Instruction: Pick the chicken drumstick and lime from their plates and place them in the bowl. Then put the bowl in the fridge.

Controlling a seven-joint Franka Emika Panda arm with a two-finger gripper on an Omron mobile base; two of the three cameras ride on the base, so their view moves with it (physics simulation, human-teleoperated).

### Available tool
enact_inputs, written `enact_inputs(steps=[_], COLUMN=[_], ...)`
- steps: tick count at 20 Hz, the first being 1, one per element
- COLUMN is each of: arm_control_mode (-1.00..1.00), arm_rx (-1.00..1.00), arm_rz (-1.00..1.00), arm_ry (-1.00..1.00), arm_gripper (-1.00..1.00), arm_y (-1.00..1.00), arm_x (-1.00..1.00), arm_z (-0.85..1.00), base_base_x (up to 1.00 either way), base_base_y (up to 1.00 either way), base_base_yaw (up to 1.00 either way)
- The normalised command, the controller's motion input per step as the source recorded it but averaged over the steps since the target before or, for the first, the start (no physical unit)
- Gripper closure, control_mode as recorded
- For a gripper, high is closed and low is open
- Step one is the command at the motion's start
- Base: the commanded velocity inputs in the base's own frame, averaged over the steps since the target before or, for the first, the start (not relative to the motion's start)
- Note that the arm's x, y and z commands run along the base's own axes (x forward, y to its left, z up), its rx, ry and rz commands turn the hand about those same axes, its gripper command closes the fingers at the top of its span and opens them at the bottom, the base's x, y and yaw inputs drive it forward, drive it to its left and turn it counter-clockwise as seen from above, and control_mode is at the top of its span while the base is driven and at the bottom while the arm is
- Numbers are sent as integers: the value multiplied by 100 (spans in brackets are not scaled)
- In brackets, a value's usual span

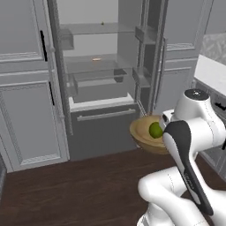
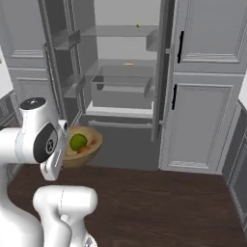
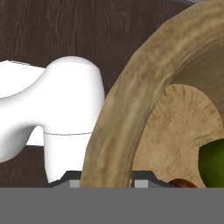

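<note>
Bowl held up before the open fridge

The bowl is clamped at its rim by the tool, above the floor; the lime and drumstick are carried inside, facing the fridge.

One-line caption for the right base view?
Tool carries round wooden bowl holding green lime toward open grey fridge.

A kitchen: an open fridge (glass shelves, clear drawers) set among panelled cabinets over dark wood floor.

Glossy white rounded arm with dark joints.
</note>
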Motion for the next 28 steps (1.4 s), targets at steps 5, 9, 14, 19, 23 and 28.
enact_inputs(steps=[5,9,14,19,23,28], arm_control_mode=[100,100,100,100,100,100], arm_rx=[0,0,0,0,0,0], arm_rz=[0,0,0,0,0,0], arm_ry=[0,0,0,0,0,0], arm_gripper=[100,100,100,100,100,100], arm_y=[0,0,0,0,0,0], arm_x=[0,0,0,0,0,0], arm_z=[0,0,0,0,0,0], base_base_x=[100,100,100,84,58,67], base_base_y=[0,0,-1,-6,0,0], base_base_yaw=[0,0,-1,-1,0,0])
